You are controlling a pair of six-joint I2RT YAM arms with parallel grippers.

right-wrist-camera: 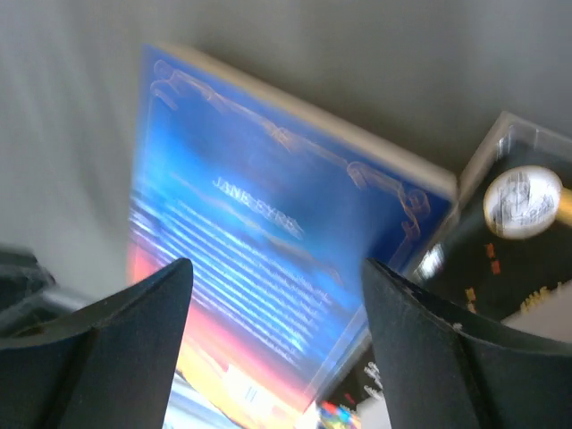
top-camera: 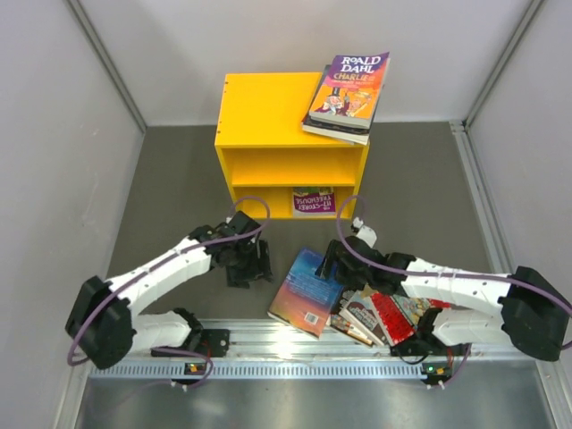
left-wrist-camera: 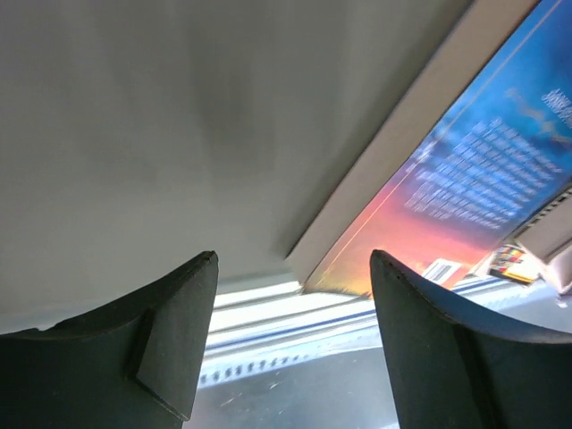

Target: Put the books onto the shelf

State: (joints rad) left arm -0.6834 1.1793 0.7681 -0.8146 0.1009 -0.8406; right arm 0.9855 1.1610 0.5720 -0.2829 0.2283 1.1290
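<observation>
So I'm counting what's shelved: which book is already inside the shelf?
Only the purple book in the shelf's lower compartment; the Roald Dahl stack lies on top, the others on the table.

Even, soft overhead light fills the top view, sharp throughout, with glare on the metal rail (top-camera: 357,344) and faint shadows under the shelf (top-camera: 288,134), while both wrist views are blurred, the blue book (right-wrist-camera: 259,259) smeared.

Bare worktop (top-camera: 161,179) lies open at the frame's left, before the shelf (top-camera: 268,116). Lower centre-right, a blue book (top-camera: 308,290) and a fanned pile (top-camera: 380,315) block the way; the upper compartment (top-camera: 295,167) gapes free.
</observation>
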